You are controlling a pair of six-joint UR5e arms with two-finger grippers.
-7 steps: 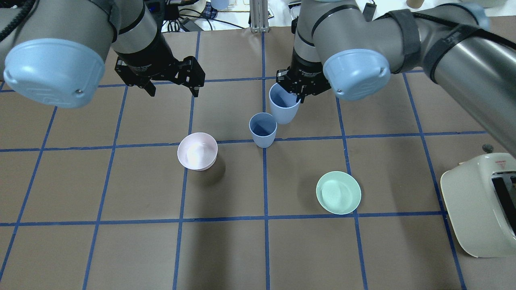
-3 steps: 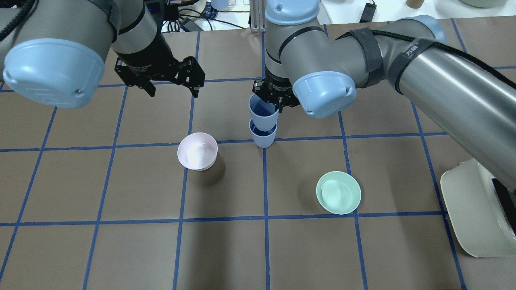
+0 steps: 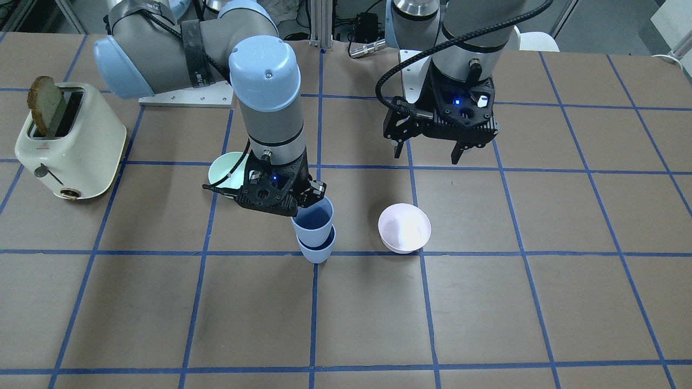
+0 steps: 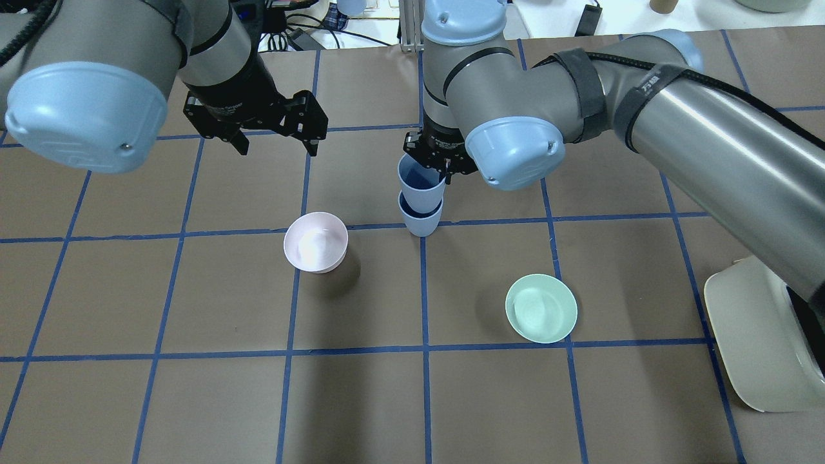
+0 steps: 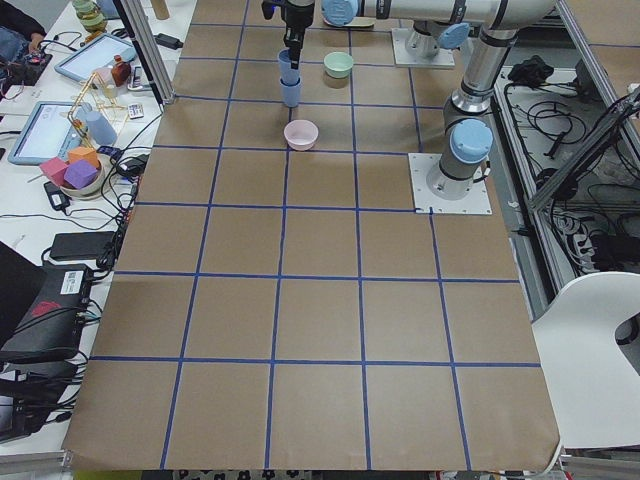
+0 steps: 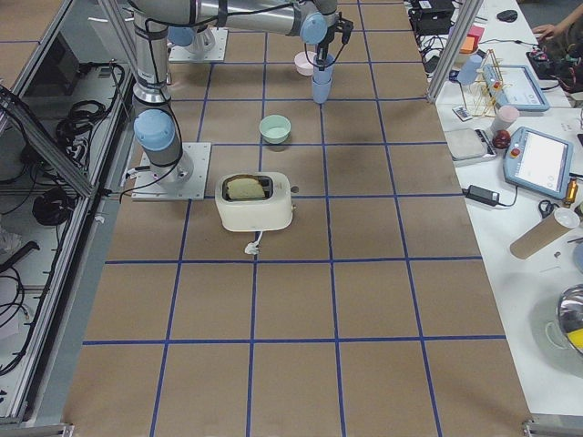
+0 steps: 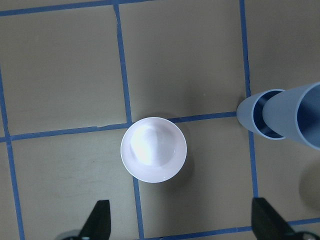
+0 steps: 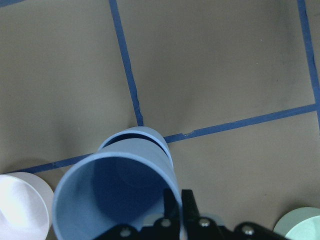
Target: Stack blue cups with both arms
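Observation:
Two pale blue cups stand at the table's middle. The lower cup (image 4: 420,223) stands on the table. The upper cup (image 4: 420,184) sits partly inside it, tilted a little. My right gripper (image 4: 444,169) is shut on the upper cup's rim (image 3: 315,220), one finger inside it. The right wrist view shows the upper cup (image 8: 115,200) over the lower cup's rim (image 8: 156,135). My left gripper (image 4: 277,143) is open and empty, hovering above the table behind the pink bowl; it also shows in the front view (image 3: 430,155).
A pale pink bowl (image 4: 315,241) stands left of the cups, directly under the left wrist camera (image 7: 153,149). A mint-green bowl (image 4: 541,308) lies nearer and to the right. A cream toaster (image 3: 70,140) holding a bread slice (image 3: 46,102) stands at the right edge.
My right arm carried the held cup leftward from beside the standing cup to above it, then lowered it into that cup. The left arm has not moved.

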